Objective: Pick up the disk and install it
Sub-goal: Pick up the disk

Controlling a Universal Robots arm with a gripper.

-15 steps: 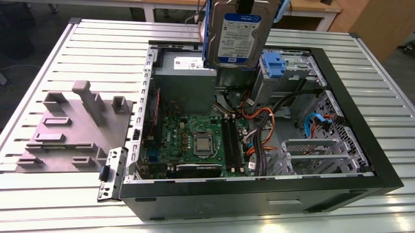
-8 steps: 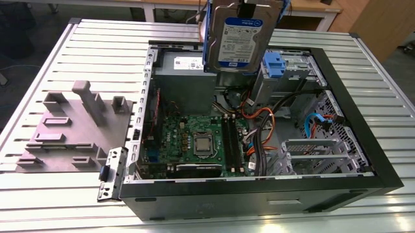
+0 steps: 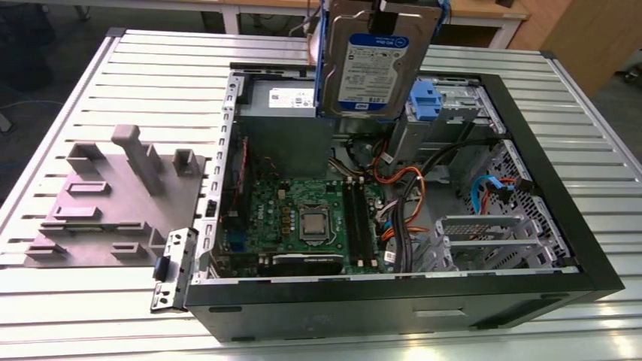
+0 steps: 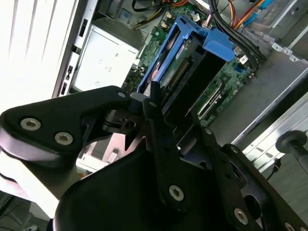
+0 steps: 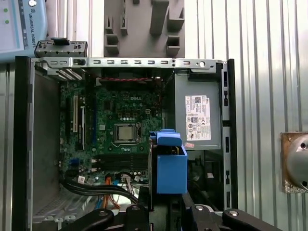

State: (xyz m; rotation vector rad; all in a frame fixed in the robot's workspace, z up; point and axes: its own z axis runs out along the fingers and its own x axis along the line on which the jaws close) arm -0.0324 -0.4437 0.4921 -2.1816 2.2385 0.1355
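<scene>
End effector closed on the disk, gripping its blue carrier; the disk hangs upright above the open computer case. Exterior view gives me the label face. First wrist view catches it edge-on, over the motherboard beside the power supply. Cables crowd below. Grey fixture sits on the slatted counter beyond.

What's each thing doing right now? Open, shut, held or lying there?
computer case: lying on its side, open.
disk: held on end over the computer case, not installed.
gripper: shut on the disk.
grey fixture: flat beside the computer case, untouched.
</scene>
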